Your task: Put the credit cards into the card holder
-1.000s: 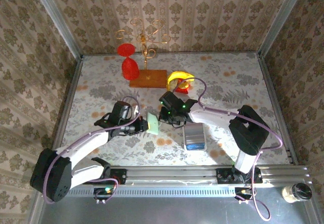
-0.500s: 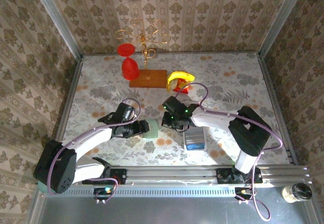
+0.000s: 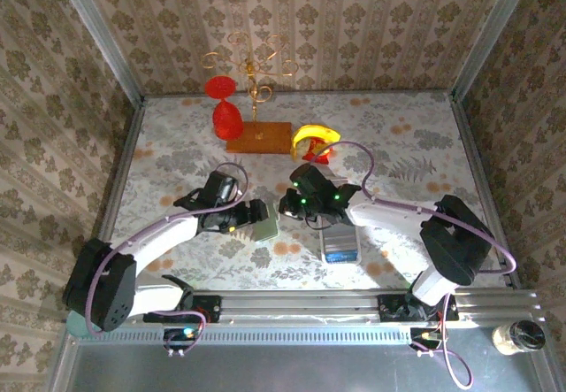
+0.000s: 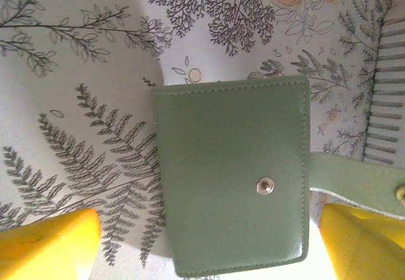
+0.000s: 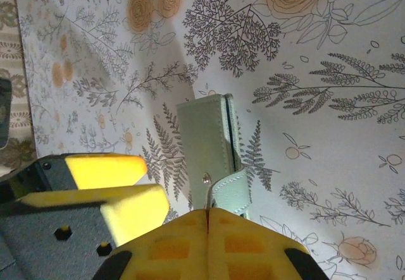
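The card holder (image 4: 231,176) sat tilted up and folded shut on the flowered worktop (image 3: 177,157), its snap stud facing up and its strap trailing off toward the white tray (image 3: 340,240) just beside it. The left end effector (image 4: 202,245) stood wide open, one yellow fingertip on each side of the holder and gripping nothing. The right end effector (image 5: 207,220) had its fingers pressed together right at the strap's end (image 5: 231,188); whether it actually pinched the strap could not be told. A blue patch at the tray's near end was probably one of the credit cards (image 3: 340,254). The main risk looked like drag: with the left fingers off the holder, any tug on the strap would likely slide the soft wallet instead of opening it, perhaps against the tray's edge. The two end effectors also sat very close together, so a careless swing could knock them. Room was tight on the tray side, but bare worktop lay open to the left and beyond, with the wooden stand (image 3: 258,136) and the enclosure walls well apart.
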`<move>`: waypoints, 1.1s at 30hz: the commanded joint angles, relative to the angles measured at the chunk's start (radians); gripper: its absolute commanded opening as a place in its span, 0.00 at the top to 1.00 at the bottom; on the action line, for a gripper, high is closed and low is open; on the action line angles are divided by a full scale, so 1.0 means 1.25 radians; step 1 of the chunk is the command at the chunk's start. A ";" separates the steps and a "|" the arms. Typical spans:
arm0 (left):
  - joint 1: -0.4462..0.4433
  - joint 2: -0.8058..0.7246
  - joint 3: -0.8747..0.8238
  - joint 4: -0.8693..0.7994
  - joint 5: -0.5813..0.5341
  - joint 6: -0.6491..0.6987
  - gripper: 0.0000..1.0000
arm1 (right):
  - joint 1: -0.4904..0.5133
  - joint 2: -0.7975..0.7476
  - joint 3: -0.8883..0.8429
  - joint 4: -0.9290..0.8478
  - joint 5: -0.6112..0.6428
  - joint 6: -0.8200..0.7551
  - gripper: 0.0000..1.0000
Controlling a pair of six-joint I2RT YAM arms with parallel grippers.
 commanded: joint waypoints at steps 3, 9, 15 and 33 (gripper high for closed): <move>-0.004 0.026 0.006 0.063 0.038 -0.045 0.09 | 0.005 -0.053 -0.019 0.045 -0.012 0.025 1.00; -0.001 0.047 -0.004 0.104 0.061 -0.066 0.09 | 0.005 -0.063 -0.029 0.045 -0.009 0.031 1.00; 0.001 0.063 -0.011 0.123 0.068 -0.072 0.10 | 0.005 -0.067 -0.037 0.064 -0.016 0.043 1.00; 0.031 0.064 -0.053 0.173 0.100 -0.090 0.02 | 0.006 -0.093 -0.066 0.105 -0.019 0.071 1.00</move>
